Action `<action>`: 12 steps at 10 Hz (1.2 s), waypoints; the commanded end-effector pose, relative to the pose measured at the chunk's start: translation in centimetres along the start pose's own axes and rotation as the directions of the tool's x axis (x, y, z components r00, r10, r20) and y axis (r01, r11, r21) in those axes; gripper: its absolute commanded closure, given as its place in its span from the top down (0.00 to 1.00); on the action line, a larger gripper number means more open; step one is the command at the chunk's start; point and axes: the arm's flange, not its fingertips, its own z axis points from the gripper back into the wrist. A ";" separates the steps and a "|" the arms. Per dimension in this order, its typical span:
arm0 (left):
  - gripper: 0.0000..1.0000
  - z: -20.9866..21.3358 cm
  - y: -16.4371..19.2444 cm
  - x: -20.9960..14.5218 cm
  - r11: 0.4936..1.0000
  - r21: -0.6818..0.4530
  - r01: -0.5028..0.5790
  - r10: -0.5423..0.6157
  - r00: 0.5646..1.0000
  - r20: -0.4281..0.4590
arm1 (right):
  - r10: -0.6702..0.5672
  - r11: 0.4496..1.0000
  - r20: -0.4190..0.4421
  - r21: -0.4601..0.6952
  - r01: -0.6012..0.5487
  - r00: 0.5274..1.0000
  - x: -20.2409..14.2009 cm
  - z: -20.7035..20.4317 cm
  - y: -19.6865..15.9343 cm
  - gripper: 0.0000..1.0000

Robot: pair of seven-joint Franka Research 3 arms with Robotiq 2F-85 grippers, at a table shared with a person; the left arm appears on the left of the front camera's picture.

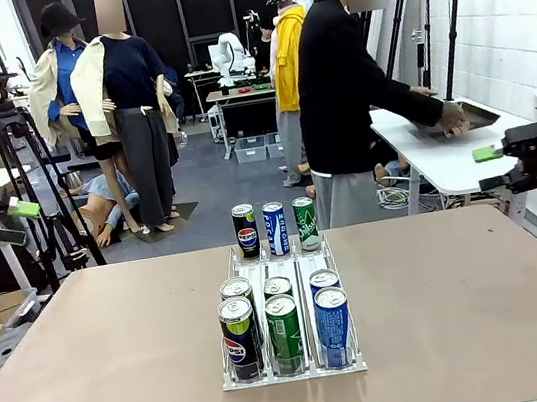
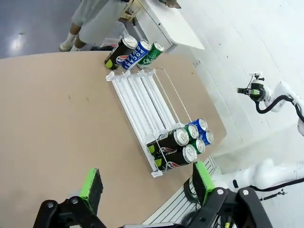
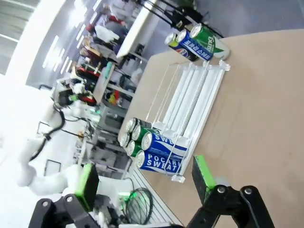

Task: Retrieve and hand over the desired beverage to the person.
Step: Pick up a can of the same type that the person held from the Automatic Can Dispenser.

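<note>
Tan worktop (image 1: 117, 335), studio clutter behind.
- Left end effector (image 2: 147, 183): fingers apart, empty, raised off worktop's left side.
- White wire three-lane rack (image 1: 277, 260): ahead and inboard of it, lanes running toward far side.
- Upright cans at rack's near end: black Pepsi cans (image 1: 239, 332) nearest left end effector, green cans (image 1: 283, 325) mid, blue cans (image 1: 332, 318) nearest right end effector (image 3: 145, 176).
- Right end effector: fingers apart, empty.
- Three single upright cans (image 1: 275, 227): beyond rack's far end.
- Person in black jacket (image 1: 339, 99): far side, turned away. Wanted drink: cannot tell.
- Judgement: rack midway between arms; lane picks arm.

White block wall (image 1: 505, 24) at right, grey floor (image 1: 210, 184), white side table (image 1: 435, 166), tripod (image 1: 1, 118) at left
</note>
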 end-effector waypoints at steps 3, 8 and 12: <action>1.00 -1.7 2.4 -2.1 0.984 -0.102 0.143 -0.133 0.986 0.103 | -0.030 0.999 0.094 0.047 0.026 0.995 -1.8 1.7 0.6 1.00; 1.00 -1.6 2.3 -2.1 0.991 -0.082 0.109 -0.103 0.992 0.080 | -0.009 1.000 0.077 0.017 0.008 0.997 -1.5 2.6 1.1 1.00; 1.00 -1.6 2.3 -2.1 0.991 -0.082 0.109 -0.103 0.992 0.080 | -0.009 1.000 0.077 0.017 0.008 0.997 -1.5 2.6 1.1 1.00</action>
